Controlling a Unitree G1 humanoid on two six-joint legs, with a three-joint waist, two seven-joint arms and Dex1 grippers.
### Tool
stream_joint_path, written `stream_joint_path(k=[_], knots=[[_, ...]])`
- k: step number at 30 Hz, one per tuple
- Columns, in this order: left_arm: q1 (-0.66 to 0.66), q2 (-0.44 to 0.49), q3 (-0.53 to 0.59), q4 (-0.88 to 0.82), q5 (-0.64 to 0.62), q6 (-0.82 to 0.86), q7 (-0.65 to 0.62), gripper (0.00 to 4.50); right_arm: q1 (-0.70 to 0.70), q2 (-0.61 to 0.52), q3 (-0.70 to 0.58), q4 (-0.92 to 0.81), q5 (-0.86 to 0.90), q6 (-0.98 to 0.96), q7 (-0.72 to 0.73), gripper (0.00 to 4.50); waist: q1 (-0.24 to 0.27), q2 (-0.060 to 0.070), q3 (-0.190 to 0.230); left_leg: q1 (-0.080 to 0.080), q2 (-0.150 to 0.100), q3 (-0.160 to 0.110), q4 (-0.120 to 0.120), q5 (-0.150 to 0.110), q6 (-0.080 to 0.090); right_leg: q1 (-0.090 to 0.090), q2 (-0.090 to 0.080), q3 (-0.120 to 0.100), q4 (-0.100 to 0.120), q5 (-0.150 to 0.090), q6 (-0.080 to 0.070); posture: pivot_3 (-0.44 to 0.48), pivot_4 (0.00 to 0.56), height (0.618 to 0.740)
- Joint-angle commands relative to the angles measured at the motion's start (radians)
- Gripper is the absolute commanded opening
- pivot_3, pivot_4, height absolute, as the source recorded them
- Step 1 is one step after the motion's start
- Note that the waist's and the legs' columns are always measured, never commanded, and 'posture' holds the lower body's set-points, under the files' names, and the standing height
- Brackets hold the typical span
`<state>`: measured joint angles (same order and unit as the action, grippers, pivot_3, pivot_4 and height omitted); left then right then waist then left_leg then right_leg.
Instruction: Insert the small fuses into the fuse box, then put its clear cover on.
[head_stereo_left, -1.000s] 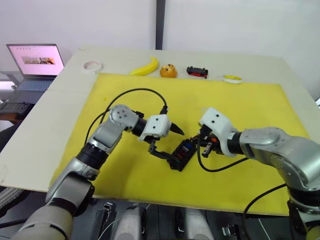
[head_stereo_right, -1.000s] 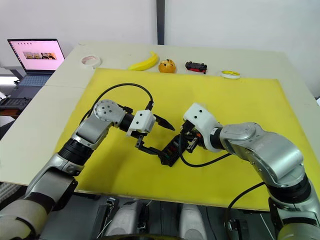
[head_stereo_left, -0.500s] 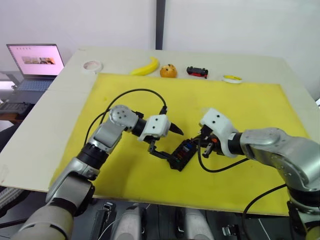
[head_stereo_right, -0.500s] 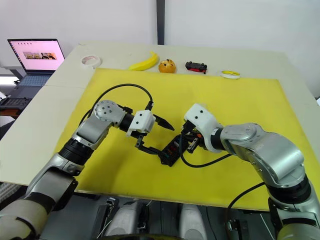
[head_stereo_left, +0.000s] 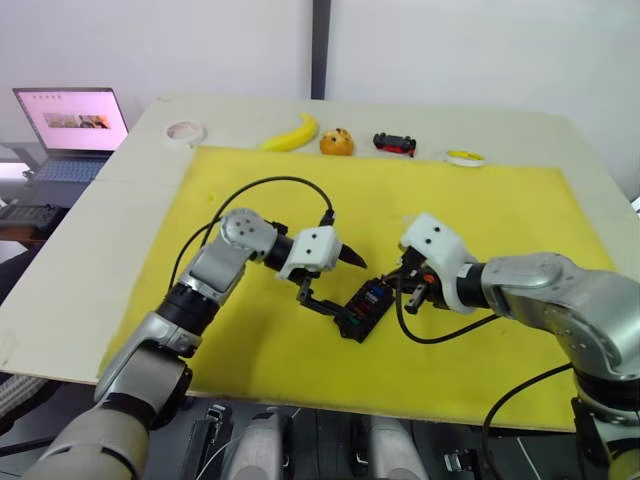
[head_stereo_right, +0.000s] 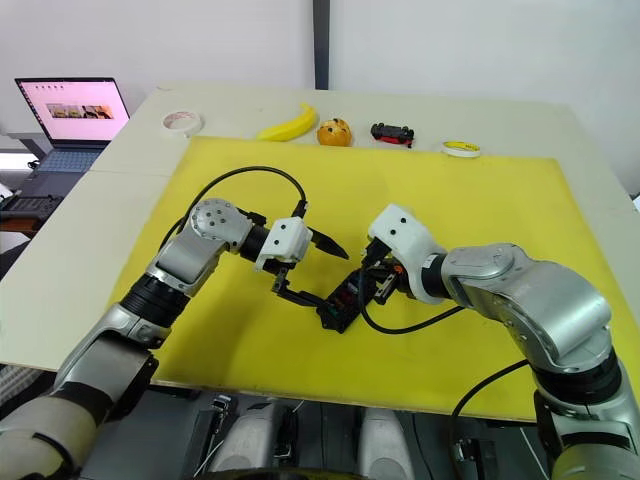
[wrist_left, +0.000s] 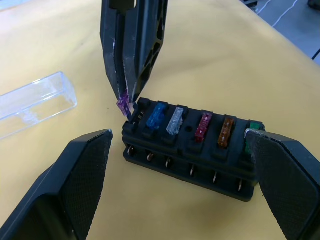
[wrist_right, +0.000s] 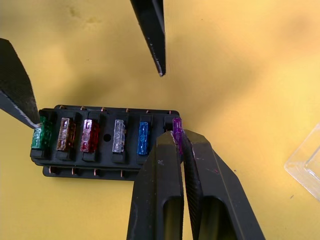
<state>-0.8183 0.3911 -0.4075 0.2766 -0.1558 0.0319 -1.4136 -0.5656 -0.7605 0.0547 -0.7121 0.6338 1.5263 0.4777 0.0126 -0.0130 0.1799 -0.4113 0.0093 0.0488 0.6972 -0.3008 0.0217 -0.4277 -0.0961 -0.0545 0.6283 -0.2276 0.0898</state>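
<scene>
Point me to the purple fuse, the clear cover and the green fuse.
purple fuse (wrist_left: 123, 105): left wrist view, its body.
clear cover (wrist_left: 35, 102): left wrist view, its top face.
green fuse (wrist_right: 38, 138): right wrist view, its top.

You get bright, even light from above. On the yellow mat (head_stereo_left: 500, 210) the shadows are soft and short. The laptop screen (head_stereo_left: 72, 119) at upper left glows pale, and near fingers (wrist_left: 75, 190) look slightly blurred.

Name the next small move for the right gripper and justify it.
Probably press the purple fuse straight down. The right gripper is shut on it at the fuse box's last open end slot, five fuses sit seated, and the left gripper is open around the box.
</scene>
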Motion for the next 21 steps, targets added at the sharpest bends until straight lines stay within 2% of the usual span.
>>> stream_joint_path(k=[1, 21], knots=[[-0.025, -0.008, 0.014, 0.000, 0.007, -0.017, 0.005, 4.46, 0.001, 0.007, -0.026, -0.025, 0.005, -0.003, -0.004, 0.00, 0.000, 0.000, 0.000, 0.000, 0.000, 0.000, 0.000, 0.000, 0.000, 0.000, 0.000, 0.000, 0.000, 0.000, 0.000, 0.000, 0.150, 0.740], [-0.038, -0.018, 0.018, -0.004, 0.013, -0.013, 0.005, 4.46, 0.014, 0.012, 0.008, 0.015, -0.014, -0.038, -0.018, 0.00, 0.000, 0.000, 0.000, 0.000, 0.000, 0.000, 0.000, 0.000, 0.000, 0.000, 0.000, 0.000, 0.000, 0.000, 0.000, 0.000, 0.150, 0.740]])
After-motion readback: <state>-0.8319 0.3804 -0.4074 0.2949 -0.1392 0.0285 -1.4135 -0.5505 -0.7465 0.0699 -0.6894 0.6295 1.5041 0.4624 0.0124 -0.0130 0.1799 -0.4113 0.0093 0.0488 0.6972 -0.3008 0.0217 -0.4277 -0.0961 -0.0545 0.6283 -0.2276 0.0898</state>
